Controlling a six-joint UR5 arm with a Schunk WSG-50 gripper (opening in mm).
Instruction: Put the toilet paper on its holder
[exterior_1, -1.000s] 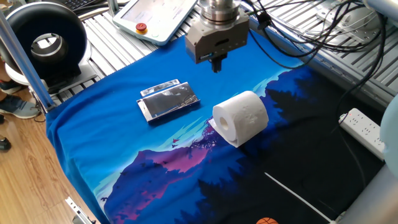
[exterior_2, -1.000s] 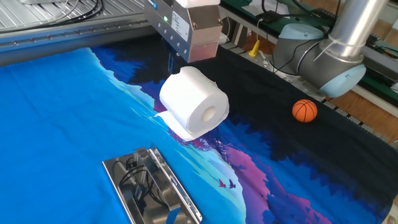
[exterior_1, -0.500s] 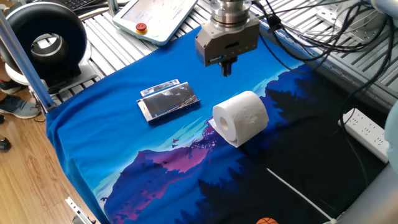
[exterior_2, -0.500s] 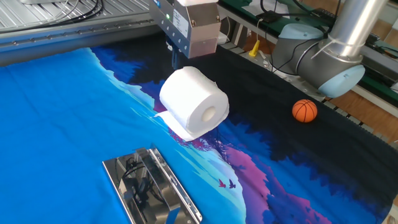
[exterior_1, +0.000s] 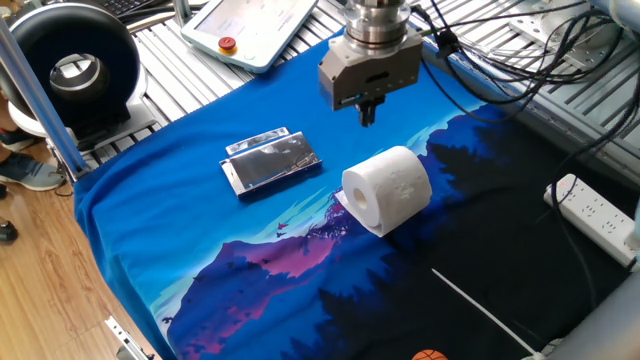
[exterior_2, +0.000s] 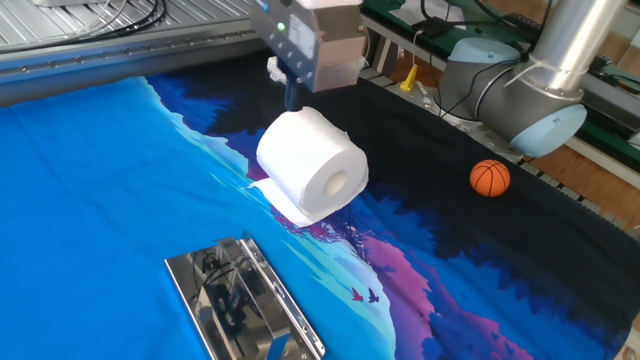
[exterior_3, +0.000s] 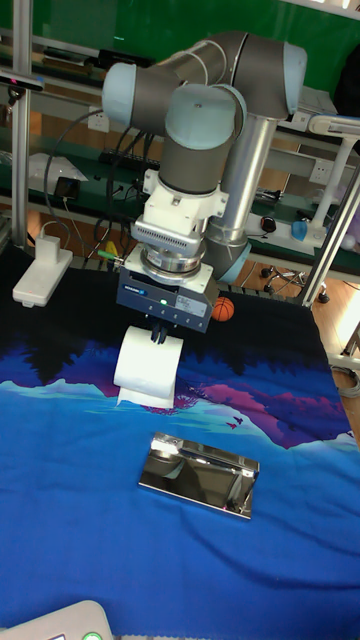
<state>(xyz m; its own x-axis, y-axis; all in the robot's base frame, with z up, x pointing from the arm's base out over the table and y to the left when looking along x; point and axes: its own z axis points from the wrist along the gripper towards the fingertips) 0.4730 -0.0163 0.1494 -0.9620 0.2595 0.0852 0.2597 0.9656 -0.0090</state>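
Observation:
The toilet paper (exterior_1: 388, 190) lies on its side on the blue cloth, a loose sheet trailing under it (exterior_2: 310, 165) (exterior_3: 150, 368). The holder (exterior_1: 271, 160), a flat shiny chrome piece, lies apart from the roll on the cloth (exterior_2: 240, 305) (exterior_3: 200, 474). My gripper (exterior_1: 367, 113) hangs in the air just above and behind the roll, touching nothing (exterior_2: 292, 95) (exterior_3: 158, 335). Its dark fingers are pressed together, and nothing is held between them.
A white pendant (exterior_1: 250, 25) with a red button rests on the slatted table beyond the cloth. A power strip (exterior_1: 598, 215) lies at the right edge. A small orange ball (exterior_2: 490, 178) sits on the dark cloth. A round black device (exterior_1: 75, 70) stands far left.
The gripper has shifted sideways across the cloth toward the spot above the roll. The roll and the holder have not moved.

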